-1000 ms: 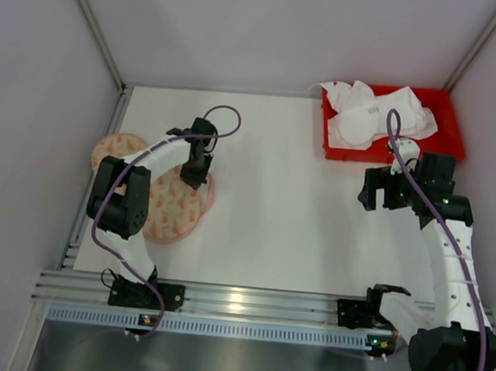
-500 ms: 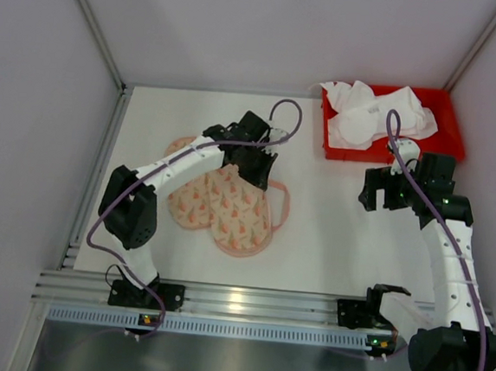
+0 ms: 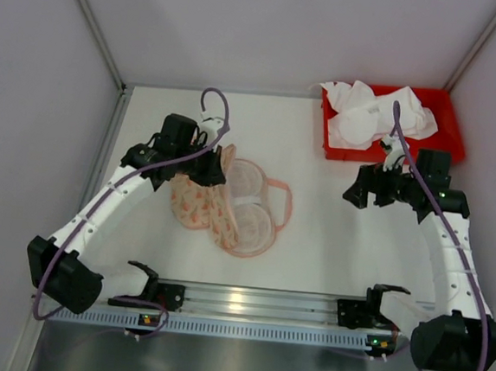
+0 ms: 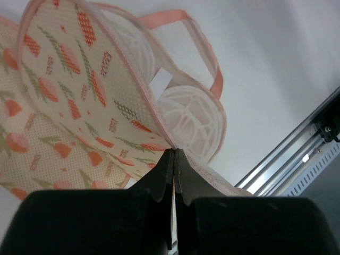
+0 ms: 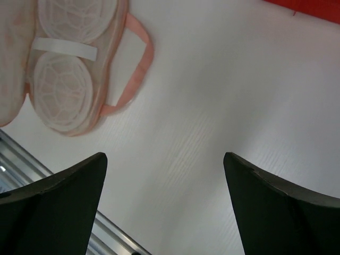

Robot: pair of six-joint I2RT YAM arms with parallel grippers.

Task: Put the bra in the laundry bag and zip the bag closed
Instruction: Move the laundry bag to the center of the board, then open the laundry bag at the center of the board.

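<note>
The laundry bag [image 3: 229, 205] is a pink mesh clamshell with a tulip print, lying open at the table's left middle. Its white domed inner half [image 3: 251, 205] faces up, and the printed lid [image 4: 79, 95] is lifted. My left gripper [image 3: 208, 166] is shut on the lid's pink rim [image 4: 173, 150]. The bag also shows in the right wrist view [image 5: 69, 79]. White bras [image 3: 371, 116] lie heaped in the red bin [image 3: 451, 125] at the back right. My right gripper [image 3: 358, 195] is open and empty, hovering above bare table just in front of the bin.
The bag's pink carry loop [image 3: 283, 202] lies on the table to its right. An aluminium rail [image 3: 246, 303] runs along the near edge. Grey walls close in the left, back and right sides.
My left gripper has pulled back to the left with the bag's lid, folding it up and open so the white inner half shows. My right gripper has shifted slightly left.
</note>
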